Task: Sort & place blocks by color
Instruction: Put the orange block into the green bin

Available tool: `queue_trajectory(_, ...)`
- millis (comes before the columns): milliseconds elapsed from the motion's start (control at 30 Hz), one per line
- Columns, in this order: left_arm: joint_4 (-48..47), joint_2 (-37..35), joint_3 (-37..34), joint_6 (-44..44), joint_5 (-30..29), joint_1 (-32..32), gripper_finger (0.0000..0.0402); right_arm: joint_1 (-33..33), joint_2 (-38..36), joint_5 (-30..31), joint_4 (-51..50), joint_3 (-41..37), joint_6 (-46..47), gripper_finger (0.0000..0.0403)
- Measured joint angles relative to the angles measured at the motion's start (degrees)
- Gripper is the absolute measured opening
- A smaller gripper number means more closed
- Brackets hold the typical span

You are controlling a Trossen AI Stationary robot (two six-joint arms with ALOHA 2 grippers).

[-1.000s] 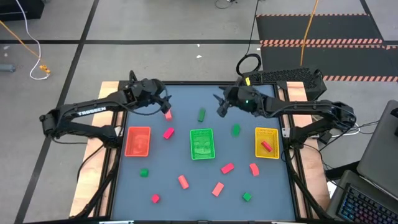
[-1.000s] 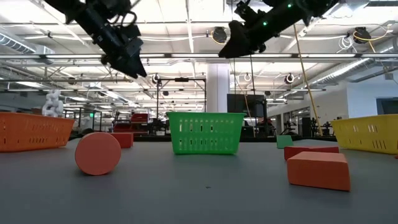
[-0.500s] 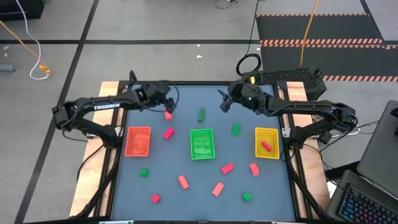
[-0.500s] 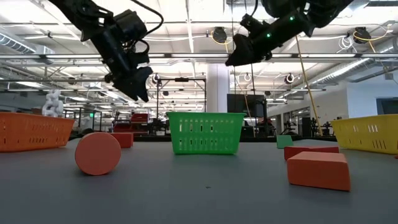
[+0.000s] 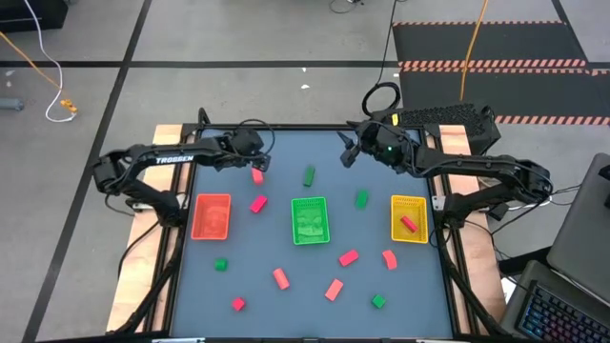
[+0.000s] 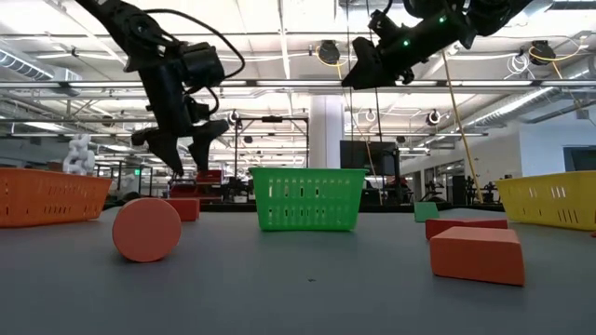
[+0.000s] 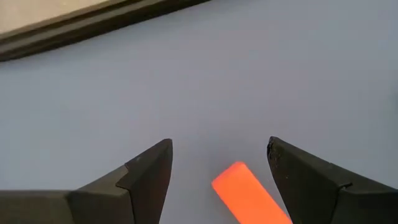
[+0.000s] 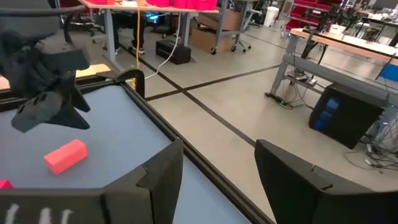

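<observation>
Yellow tray [image 5: 409,217] holds one red block [image 5: 409,224].

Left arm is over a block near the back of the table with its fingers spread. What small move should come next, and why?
Probably lower the left gripper straight down and close. Its fingers are open, and the salmon-orange block lies on the table between them in the wrist view, not yet gripped. In the low view the gripper hangs above the table. The right gripper waits open near the back edge.
</observation>
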Motion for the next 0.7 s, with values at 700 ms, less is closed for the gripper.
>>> queue_trajectory(700, -1.69, 8.2, 0.0, -4.49, 6.88, -3.2, 0.0264, 0.02, -0.02, -0.19, 0.09, 0.0, -1.73, 0.0196)
